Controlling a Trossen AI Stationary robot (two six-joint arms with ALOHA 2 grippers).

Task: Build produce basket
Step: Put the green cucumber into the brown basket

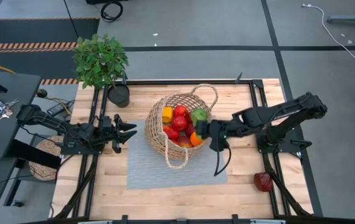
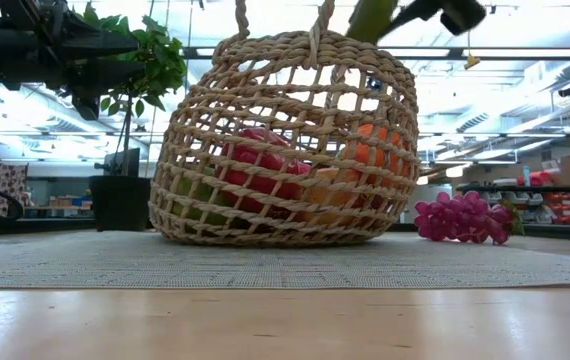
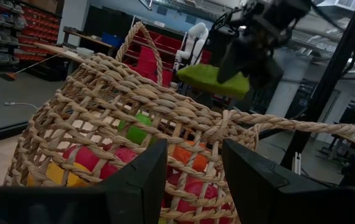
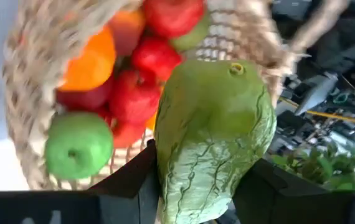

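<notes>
At frame centre, our right tool (image 1: 203,129) pinches a green vegetable (image 4: 215,137) over the basket (image 1: 159,127); our left tool (image 1: 127,132) is spread.

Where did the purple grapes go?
In the high view, the grapes lie hidden under the right arm, right of the basket.

I see the tan wicker basket (image 1: 179,129) upright mid-counter, holding red apples (image 1: 179,122), oranges and a green apple. A green vegetable (image 4: 215,134) hangs above its right rim. Purple grapes (image 2: 462,217) lie to the right.
</notes>
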